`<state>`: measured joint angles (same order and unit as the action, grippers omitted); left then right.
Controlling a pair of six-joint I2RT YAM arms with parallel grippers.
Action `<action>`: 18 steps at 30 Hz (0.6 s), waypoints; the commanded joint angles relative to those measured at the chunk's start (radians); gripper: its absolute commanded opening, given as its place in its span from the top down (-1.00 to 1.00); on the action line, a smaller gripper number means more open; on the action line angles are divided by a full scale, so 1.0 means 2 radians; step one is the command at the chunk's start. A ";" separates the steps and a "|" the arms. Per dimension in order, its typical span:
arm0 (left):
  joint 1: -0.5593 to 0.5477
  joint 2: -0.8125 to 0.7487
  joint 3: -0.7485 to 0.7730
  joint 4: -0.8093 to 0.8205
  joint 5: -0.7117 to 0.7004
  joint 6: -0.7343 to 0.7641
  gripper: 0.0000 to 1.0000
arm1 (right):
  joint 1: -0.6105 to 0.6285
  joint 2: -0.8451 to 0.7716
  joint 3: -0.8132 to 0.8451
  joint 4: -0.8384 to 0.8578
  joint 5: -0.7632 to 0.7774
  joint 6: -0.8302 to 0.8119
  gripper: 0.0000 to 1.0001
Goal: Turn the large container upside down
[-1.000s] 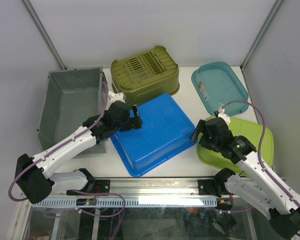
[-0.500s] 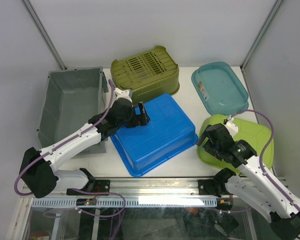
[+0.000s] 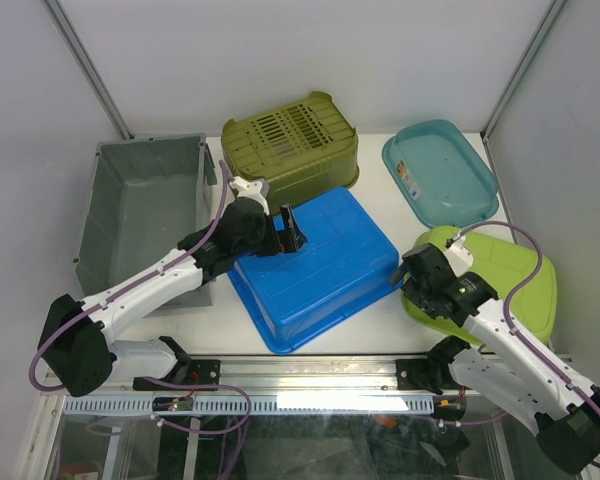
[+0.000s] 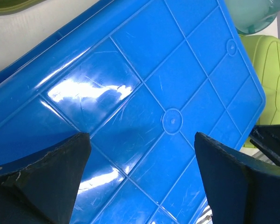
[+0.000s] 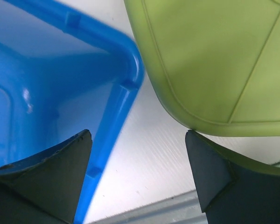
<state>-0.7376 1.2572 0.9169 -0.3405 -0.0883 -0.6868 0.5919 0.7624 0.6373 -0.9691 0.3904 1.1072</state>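
Note:
The large blue container [image 3: 320, 265] lies bottom up in the middle of the table, its ribbed base facing up. My left gripper [image 3: 285, 232] is open and empty just above the far left part of that base. The base fills the left wrist view [image 4: 168, 93] between the left gripper's [image 4: 141, 140] spread fingers. My right gripper [image 3: 412, 275] is open and empty, low by the container's right corner. In the right wrist view the gripper [image 5: 137, 135] sits over bare table between the blue rim [image 5: 126, 93] and a lime green container [image 5: 214, 60].
A grey bin [image 3: 140, 215] stands upright at the left. An olive green slotted basket [image 3: 290, 140] lies upside down at the back. A teal tray [image 3: 440, 170] is at the back right. The lime green container [image 3: 500, 275] lies at the right. A metal rail [image 3: 310, 375] runs along the front edge.
My left gripper has moved right and a little farther back over the blue base. The blue container has slid slightly right, and the lime green one has shifted right with it. My right gripper has dropped lower.

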 commanded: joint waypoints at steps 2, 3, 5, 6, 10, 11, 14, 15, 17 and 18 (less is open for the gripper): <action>-0.004 -0.003 -0.031 -0.037 0.065 -0.008 -0.98 | -0.037 0.009 0.009 0.080 0.122 -0.003 -0.71; -0.004 -0.008 -0.034 -0.038 0.066 -0.009 -0.98 | -0.048 0.015 0.006 0.095 0.125 -0.015 -0.71; -0.003 -0.020 -0.038 -0.044 0.070 -0.012 -0.98 | -0.080 0.028 0.007 0.117 0.116 -0.042 -0.71; -0.004 -0.027 -0.039 -0.047 0.073 -0.014 -0.98 | -0.096 0.034 0.010 0.127 0.104 -0.054 -0.71; -0.004 -0.055 -0.039 -0.056 0.091 -0.019 -0.98 | -0.149 0.048 0.028 0.156 0.012 -0.110 -0.71; -0.004 -0.061 -0.035 -0.059 0.092 -0.017 -0.98 | -0.152 0.048 0.039 0.151 -0.010 -0.114 -0.71; -0.004 -0.067 -0.001 -0.080 0.069 0.003 -0.98 | -0.154 0.034 0.063 0.119 -0.058 -0.150 -0.73; -0.003 -0.064 0.015 -0.087 0.060 0.010 -0.98 | -0.154 0.025 0.070 0.103 -0.065 -0.158 -0.74; -0.003 -0.056 0.046 -0.098 0.042 0.020 -0.98 | -0.154 0.002 0.082 0.067 -0.073 -0.169 -0.75; -0.003 -0.052 0.059 -0.100 0.034 0.027 -0.98 | -0.154 -0.012 0.088 0.051 -0.079 -0.175 -0.75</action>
<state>-0.7387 1.1473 0.9112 -0.4889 0.0048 -0.6849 0.2893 0.8299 0.7296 -0.7635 0.3119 0.8513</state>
